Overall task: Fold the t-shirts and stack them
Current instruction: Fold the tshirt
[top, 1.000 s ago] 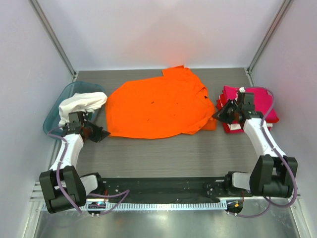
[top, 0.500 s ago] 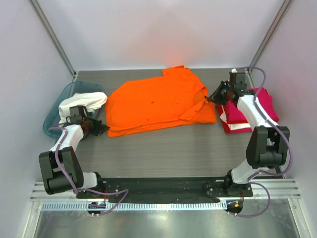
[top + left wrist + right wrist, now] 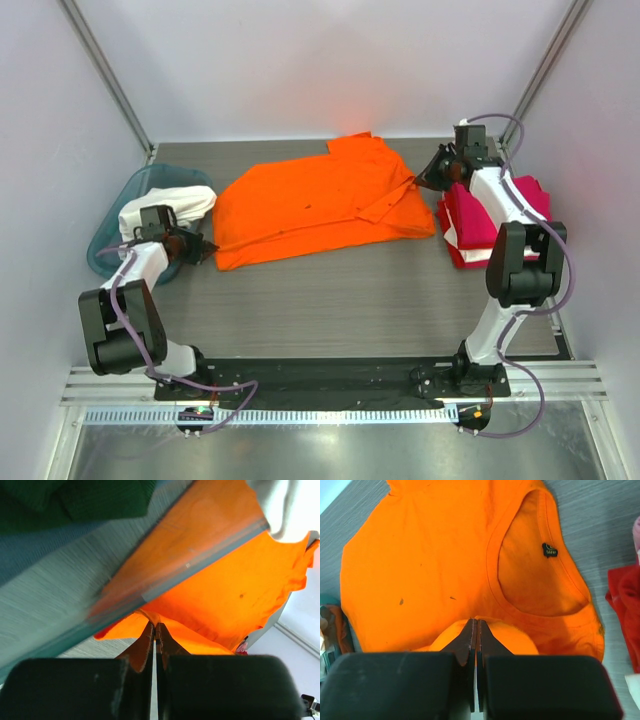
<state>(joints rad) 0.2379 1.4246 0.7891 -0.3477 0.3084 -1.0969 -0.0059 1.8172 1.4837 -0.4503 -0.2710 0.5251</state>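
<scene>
My left gripper [image 3: 156,627] is clamped shut on the left edge of the orange t-shirt [image 3: 320,205]. My right gripper [image 3: 476,622] is clamped on a fold beside its collar. That one shirt lies mid-table [image 3: 350,300]. One white shirt [image 3: 165,208] and one dark green shirt [image 3: 75,500] sit in the single teal tub [image 3: 110,235]. The magenta-red stack [image 3: 480,225] lies to the right.
</scene>
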